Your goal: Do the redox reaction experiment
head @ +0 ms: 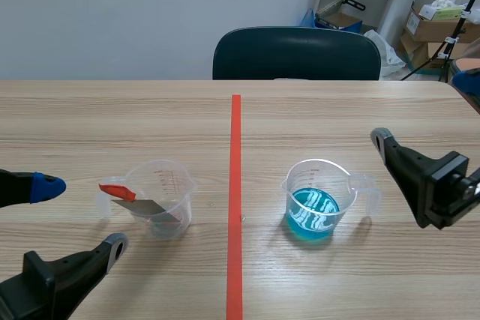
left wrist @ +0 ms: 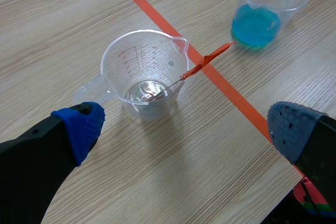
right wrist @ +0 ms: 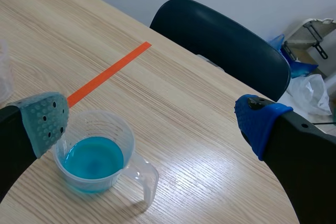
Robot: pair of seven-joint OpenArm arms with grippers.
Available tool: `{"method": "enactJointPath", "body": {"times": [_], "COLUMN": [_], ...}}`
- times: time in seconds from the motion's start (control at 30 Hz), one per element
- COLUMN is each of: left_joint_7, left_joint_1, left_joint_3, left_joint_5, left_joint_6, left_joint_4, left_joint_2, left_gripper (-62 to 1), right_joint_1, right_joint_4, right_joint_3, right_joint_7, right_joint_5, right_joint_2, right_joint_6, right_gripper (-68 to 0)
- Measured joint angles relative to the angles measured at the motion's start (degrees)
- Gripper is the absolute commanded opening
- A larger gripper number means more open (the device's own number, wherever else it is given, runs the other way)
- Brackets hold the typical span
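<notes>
Well, the cup of blue liquid (head: 319, 204) catches the eye first: a see-through plastic measuring cup with a spout and a loop handle, about a third full of bright turquoise fluid. It stands on the pale wood-grain table (head: 112, 125), just off the orange-red tape line.

Across that line from the blue cup, well apart from it, stands a second clear cup (head: 171, 183) of the same shape, with red markings printed on its wall. A thin grey metal strip (head: 148, 206) leans inside, its orange-red tip poking over the rim on the side away from the blue cup.

Beyond that second cup from the blue one, the left gripper (left wrist: 186, 127) has its fingers spread wide, holding nothing. On the blue cup's opposite side, the right gripper (right wrist: 152, 121) is likewise spread apart and empty, its dotted pads facing each other.
</notes>
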Motion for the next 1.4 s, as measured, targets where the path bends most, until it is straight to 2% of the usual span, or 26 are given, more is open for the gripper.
{"method": "enactJointPath", "body": {"times": [0.03,0.1,0.17,0.3,0.4,0.53,0.7,0.87,1.03,1.17,1.4], "left_joint_7": [0.0,0.0,0.0,0.0,0.0,0.0,0.0,0.0,0.0,-0.5,-7.7], "left_joint_1": [0.0,0.0,0.0,0.0,0.0,0.0,0.0,0.0,0.0,1.5,8.2], "left_joint_3": [0.0,0.0,0.0,0.0,0.0,0.0,0.0,0.0,0.0,0.0,-5.4], "left_joint_5": [0.0,0.0,0.0,0.0,0.0,0.0,0.0,0.0,0.1,2.6,4.0], "left_joint_6": [0.0,0.0,0.0,0.0,0.0,0.0,0.0,0.0,0.0,0.4,0.5], "left_joint_4": [0.0,0.0,0.0,0.0,0.0,0.0,0.0,0.0,0.0,0.0,0.0], "left_joint_2": [0.0,0.0,0.0,0.0,0.0,0.0,0.0,0.0,0.0,0.0,0.0], "left_gripper": [1.4,1.4,1.4,1.4,1.4,1.4,1.4,1.4,1.4,1.4,1.4], "right_joint_1": [0.2,0.5,1.0,2.2,2.2,4.0,7.1,10.0,14.2,18.0,24.0], "right_joint_4": [0.0,0.0,0.0,0.0,0.0,0.0,0.0,0.0,0.0,0.0,0.0], "right_joint_3": [0.2,-0.2,0.0,-0.1,-0.1,-1.5,-6.1,-10.6,-16.3,-20.7,-28.4], "right_joint_7": [0.0,0.2,0.0,-0.4,-0.4,-1.7,-5.3,-6.0,-9.0,-11.8,-15.6], "right_joint_5": [-0.2,-0.2,-0.2,-0.2,-0.2,-0.2,-0.2,-0.2,-0.2,-0.2,-0.2], "right_joint_2": [0.2,0.1,0.1,0.1,0.1,0.2,0.1,0.1,0.1,0.2,0.2], "right_joint_6": [7.2,5.8,5.7,9.6,11.0,11.4,13.0,13.0,13.0,13.0,13.0], "right_gripper": [0.4,0.4,0.4,0.4,0.4,0.4,0.4,0.4,0.4,0.4,0.4]}}
